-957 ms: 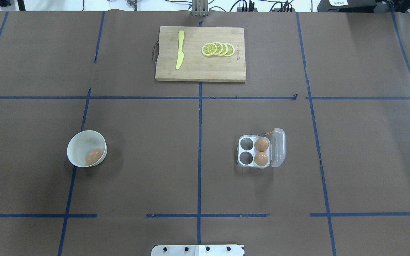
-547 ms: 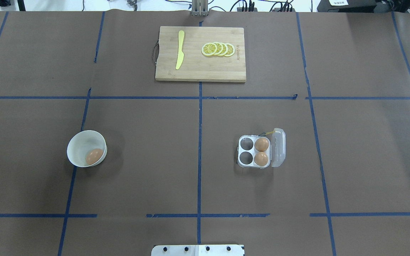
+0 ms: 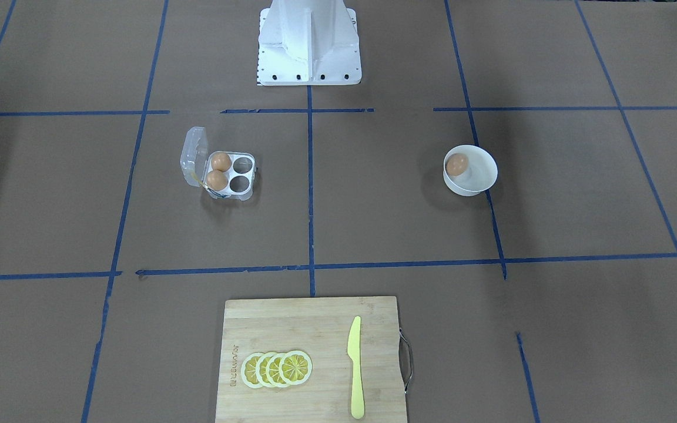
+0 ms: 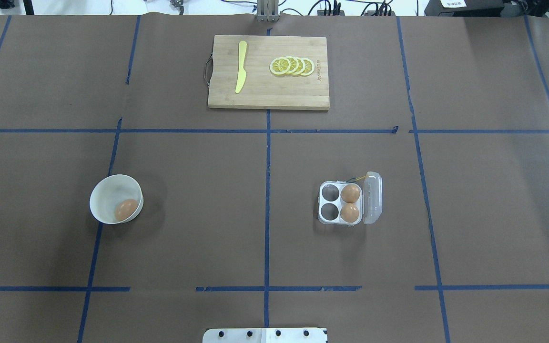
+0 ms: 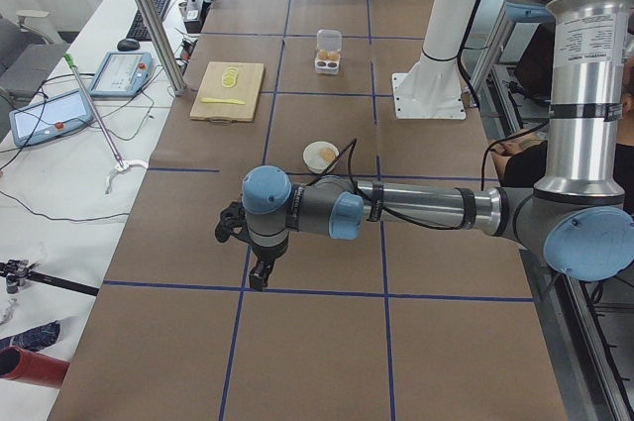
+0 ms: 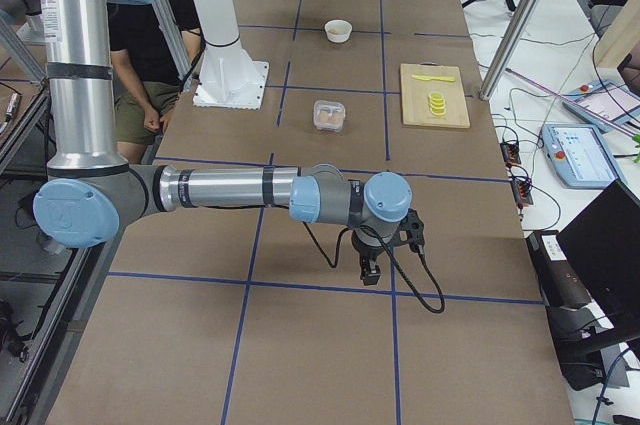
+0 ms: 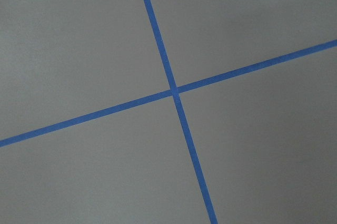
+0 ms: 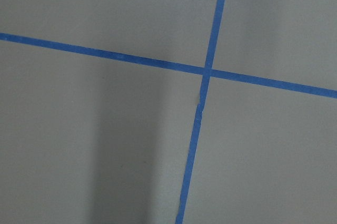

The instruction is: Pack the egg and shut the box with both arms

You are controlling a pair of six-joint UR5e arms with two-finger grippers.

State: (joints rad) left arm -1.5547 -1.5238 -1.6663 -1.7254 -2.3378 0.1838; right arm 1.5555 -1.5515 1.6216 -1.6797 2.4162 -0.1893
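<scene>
One tan-brown egg (image 4: 126,208) lies in a round white bowl (image 4: 107,184) at the near left of the table. The clear four-cell box (image 4: 340,204) stands right of centre with its lid (image 4: 372,197) open to the right. Two more eggs (image 4: 350,193) fill its right cells and the two left cells are empty. Neither arm shows in the overhead or front views. My left gripper (image 5: 260,277) shows only in the exterior left view, far from the bowl (image 5: 321,156). My right gripper (image 6: 370,273) shows only in the exterior right view, far from the box (image 6: 329,115). I cannot tell whether either is open or shut.
A wooden cutting board (image 4: 269,93) lies at the far centre with a yellow knife (image 4: 241,66) and lemon slices (image 4: 292,65) on it. The white pedestal (image 3: 308,41) stands at the robot's edge. Both wrist views show only brown table paper with blue tape lines.
</scene>
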